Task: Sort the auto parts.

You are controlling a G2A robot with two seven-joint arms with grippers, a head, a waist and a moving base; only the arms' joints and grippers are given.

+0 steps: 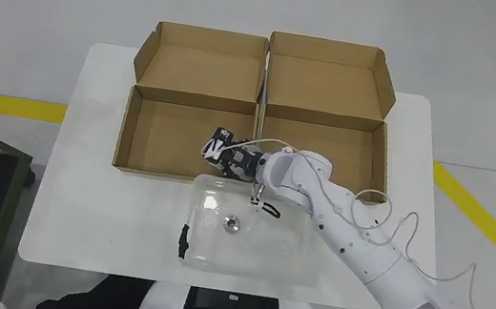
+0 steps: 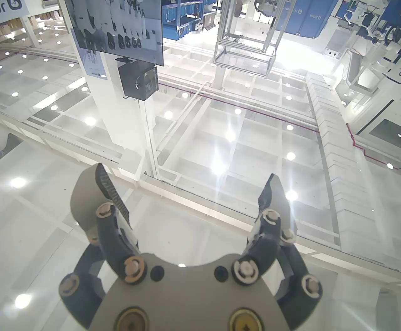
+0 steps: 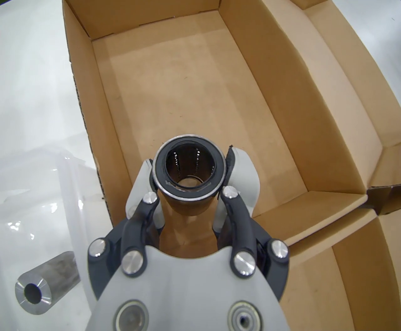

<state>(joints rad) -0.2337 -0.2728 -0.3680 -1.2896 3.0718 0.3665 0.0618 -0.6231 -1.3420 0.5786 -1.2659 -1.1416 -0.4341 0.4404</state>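
The right gripper [image 3: 191,170] is opening around the bearing [image 3: 189,196]. Its two fingers are still at the outer cylindrical wall, and the open bore faces back toward the wrist. This side grip probably keeps the round part from rolling out and leaves the far end clear to go into a box. The bearing hangs above the near right corner of the left box [image 1: 168,138], inside the wall it shares with the right box [image 1: 326,147] and apart from the cardboard floor. The position suggests the bearing is meant for the left box and is now being released. The right arm runs from the near right diagonally across the clear tray [image 1: 290,257] on the table [image 1: 80,178], with the wrist angled over the box's near wall. A steel sleeve [image 1: 232,222] lies in the tray, unsorted. The left gripper [image 2: 186,188] points up toward the ceiling with its jaws spread wide and holds nothing, apparently parked clear of the work area.
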